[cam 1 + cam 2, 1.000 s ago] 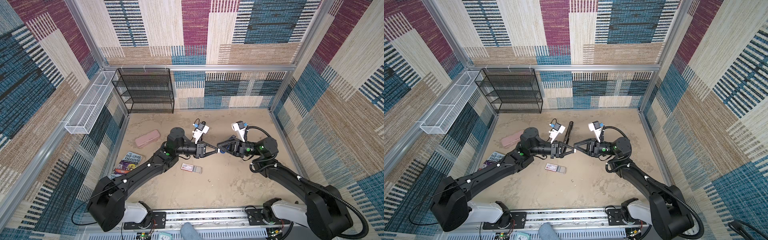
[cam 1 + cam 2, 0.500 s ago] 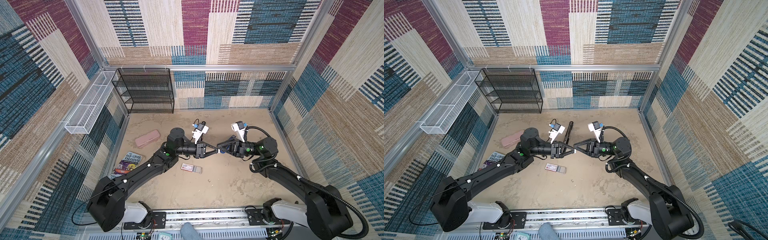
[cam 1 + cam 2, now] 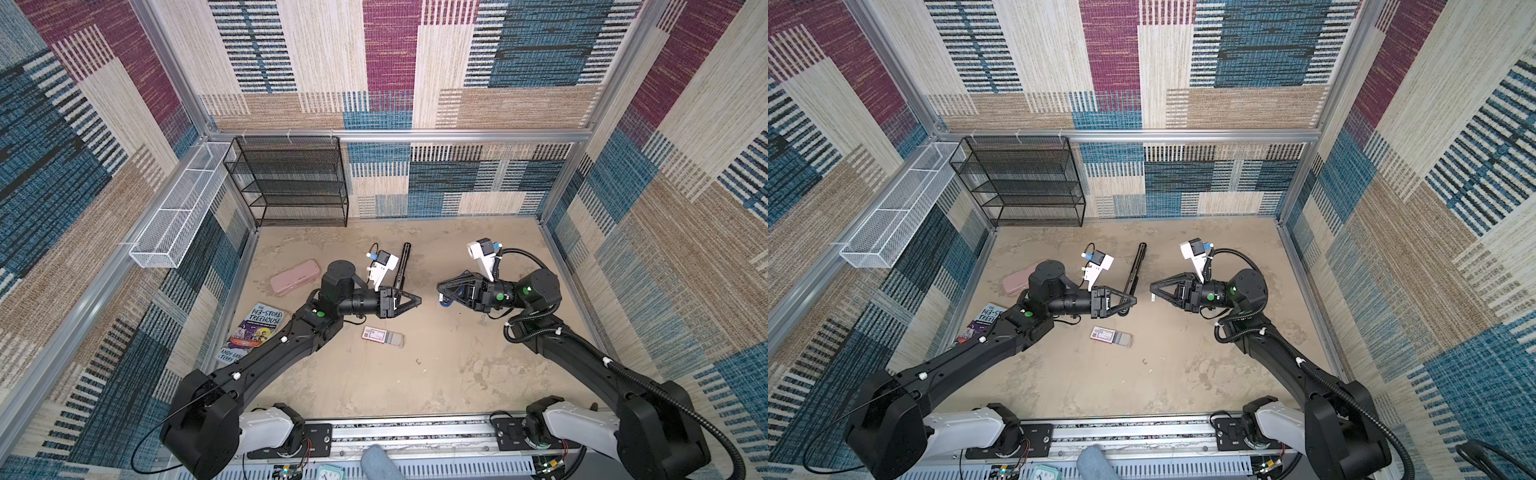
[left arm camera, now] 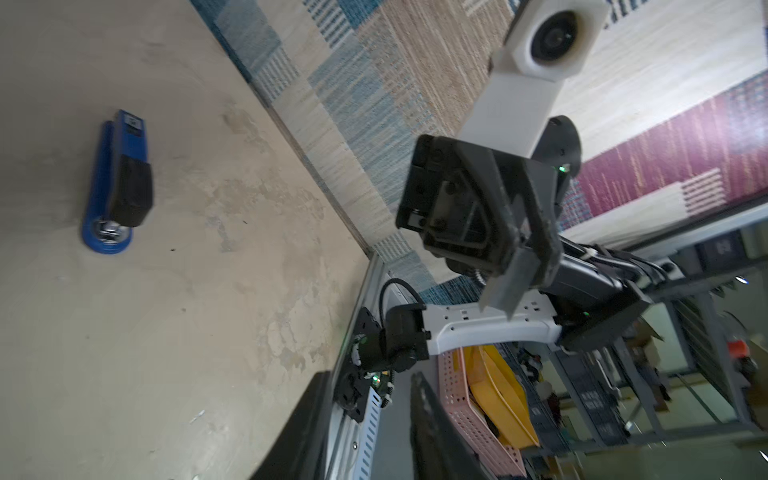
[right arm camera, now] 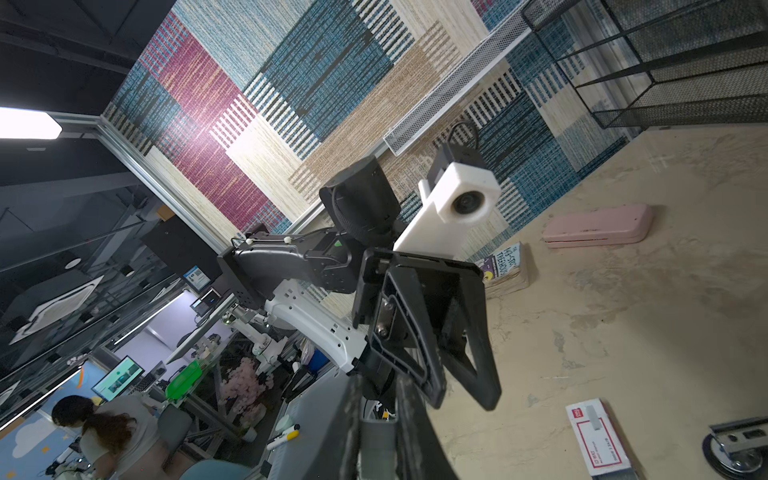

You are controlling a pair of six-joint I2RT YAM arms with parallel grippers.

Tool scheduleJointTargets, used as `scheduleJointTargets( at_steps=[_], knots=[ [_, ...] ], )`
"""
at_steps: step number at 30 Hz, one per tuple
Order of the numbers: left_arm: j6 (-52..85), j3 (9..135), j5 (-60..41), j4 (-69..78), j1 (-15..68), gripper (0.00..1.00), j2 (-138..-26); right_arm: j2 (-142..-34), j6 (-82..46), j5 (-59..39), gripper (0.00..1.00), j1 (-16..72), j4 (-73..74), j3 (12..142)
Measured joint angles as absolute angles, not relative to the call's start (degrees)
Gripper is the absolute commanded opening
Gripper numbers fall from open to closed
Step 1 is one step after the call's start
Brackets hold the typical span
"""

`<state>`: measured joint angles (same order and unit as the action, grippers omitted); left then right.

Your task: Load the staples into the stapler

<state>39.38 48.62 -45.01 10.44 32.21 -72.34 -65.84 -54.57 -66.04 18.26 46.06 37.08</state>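
Above mid-bench, the left hand and right hand are pointed tip to tip in both top views, near each other but apart. The right hand is closed on a thin grey staple strip. In the left wrist view the strip is seen clamped between its fingers and sticking out past the tips. The left hand is parted and nothing is held; a gap beside its fingers is seen in the right wrist view. The blue stapler with black top is laid on the bench, touched by neither hand. In a top view only a blue sliver is seen under the right hand. The staple box, white with red edge and grey tray slid partly out, is laid flat on the bench, nearer the robot base than the left hand. A long black item is laid on the far side of the left hand; its kind cannot be told. A pink case and a book are set near the left wall.
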Motion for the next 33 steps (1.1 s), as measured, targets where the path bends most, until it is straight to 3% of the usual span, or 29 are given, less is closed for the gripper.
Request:
scheduleJointTargets(
  at_steps=[9, 15, 22, 33],
  knots=[
    [29.95, 61.52, -16.49, -17.45, 28.45, 0.42, -86.59, -65.08, -49.98, -65.39, 0.19, 17.61, 39.13, 36.67],
    [28.47, 71.96, -6.83, -25.61, 27.51, 0.40, -102.63, -64.55, -48.93, -65.30, 0.19, 17.50, 37.41, 35.81],
    [27.88, 80.79, -6.70, -28.29, 27.68, 0.36, -116.05, -65.71, -45.78, -63.88, 0.19, 17.08, 33.65, 35.99],
    [28.71, 78.08, -12.82, -24.27, 34.59, 0.35, -115.39, -73.89, -37.78, -58.57, 0.19, 16.75, 23.64, 42.59]
  ],
)
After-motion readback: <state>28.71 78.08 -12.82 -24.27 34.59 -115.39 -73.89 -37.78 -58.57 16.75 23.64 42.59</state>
